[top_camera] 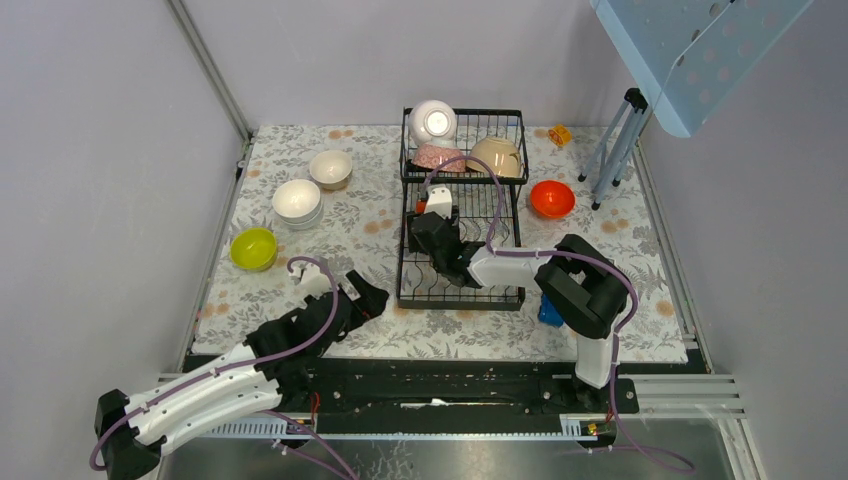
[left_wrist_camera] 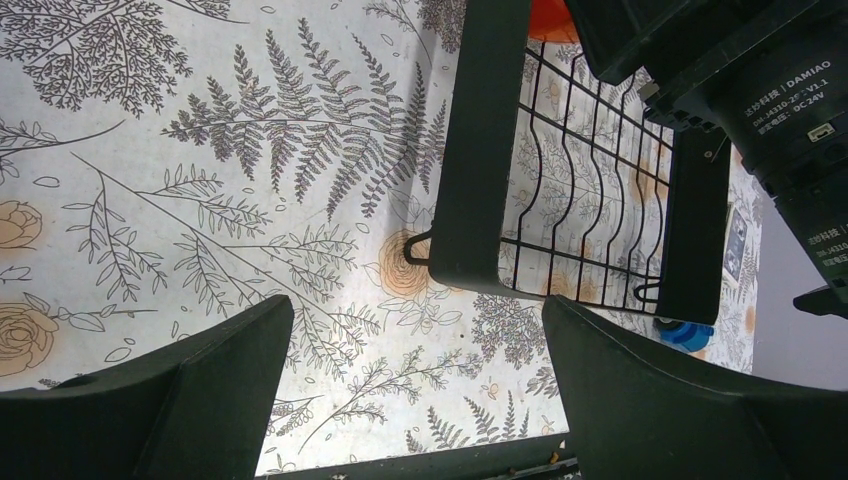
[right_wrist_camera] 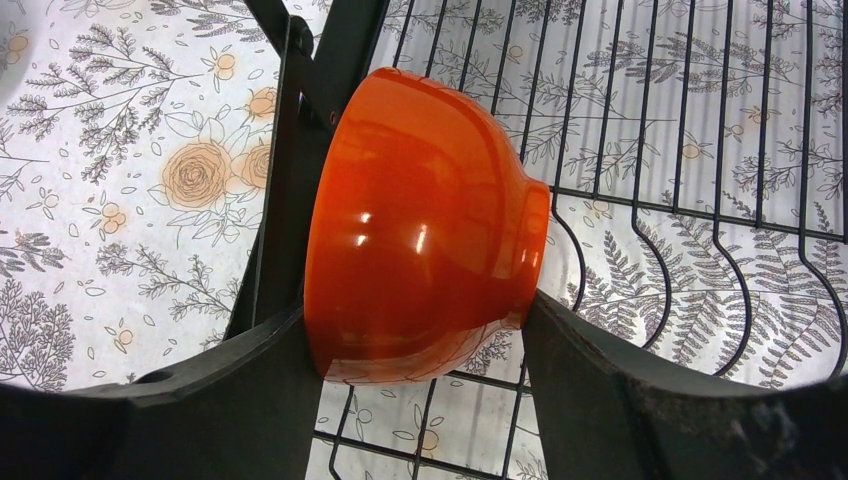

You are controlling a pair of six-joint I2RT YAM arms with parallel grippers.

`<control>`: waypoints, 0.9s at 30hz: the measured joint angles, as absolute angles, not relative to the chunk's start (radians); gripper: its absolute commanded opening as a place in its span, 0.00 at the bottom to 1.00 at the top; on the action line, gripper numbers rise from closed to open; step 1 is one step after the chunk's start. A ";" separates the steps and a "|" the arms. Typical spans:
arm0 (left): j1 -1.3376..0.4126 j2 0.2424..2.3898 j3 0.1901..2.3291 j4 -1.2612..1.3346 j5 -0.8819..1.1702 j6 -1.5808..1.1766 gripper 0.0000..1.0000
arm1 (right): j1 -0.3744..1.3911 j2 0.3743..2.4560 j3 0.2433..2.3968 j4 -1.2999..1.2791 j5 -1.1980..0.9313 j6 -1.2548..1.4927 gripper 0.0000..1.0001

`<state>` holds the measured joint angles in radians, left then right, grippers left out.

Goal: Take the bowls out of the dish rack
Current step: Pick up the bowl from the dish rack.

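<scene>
Dish rack (top_camera: 462, 296): black wire, two tiers, standing mid-surface (top_camera: 370, 215); we take it as the reference for every place below.

Upper basket of the rack, three bowls: white bowl (top_camera: 433, 122) at the far left corner; pink-patterned bowl (top_camera: 438, 157) just nearer than it; beige bowl (top_camera: 495, 157) at the right side.

Lower tray of the rack: orange-red bowl (right_wrist_camera: 420, 230), lying on its side over the wires near the tray's left edge, caught between the fingers (right_wrist_camera: 220, 400) of the right gripper (right_wrist_camera: 412, 315); both fingers press its sides, so we record it as gripped; from above we see the right gripper (top_camera: 432, 205) reaching into the tray from the rack's right.

Left of the rack, on the surface, well apart from it: cream bowl (top_camera: 330, 168) farthest back; second white bowl (top_camera: 297, 202) nearer; yellow-green bowl (top_camera: 253, 248) nearest and farthest left.

Right of the rack: second orange-red bowl (top_camera: 552, 198), upright on the surface, near the tray's far right side.

Left gripper (left_wrist_camera: 415, 325): just off the rack's near left corner, low over the surface; fingers (left_wrist_camera: 640, 400) spread wide with nothing between them.

Blue block (top_camera: 549, 313): just beyond the rack's near right corner, partly hidden by the right arm.
</scene>
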<state>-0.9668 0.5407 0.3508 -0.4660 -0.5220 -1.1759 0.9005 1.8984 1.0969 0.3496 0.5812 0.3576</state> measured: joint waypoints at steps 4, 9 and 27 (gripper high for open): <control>-0.967 0.541 0.350 -0.460 -0.522 -1.176 0.99 | 0.899 1.898 1.087 0.370 0.580 0.350 0.55; -0.967 0.544 0.350 -0.453 -0.522 -1.176 0.99 | 0.899 1.898 1.065 0.411 0.580 0.333 0.48; -0.967 0.604 0.349 -0.415 -0.522 -1.176 0.99 | 0.915 1.891 1.025 0.485 0.626 0.198 0.39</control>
<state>-0.9668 0.6044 0.3489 -0.4152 -0.5220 -1.1759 0.9154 1.8912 1.0252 0.4847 0.6262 0.1978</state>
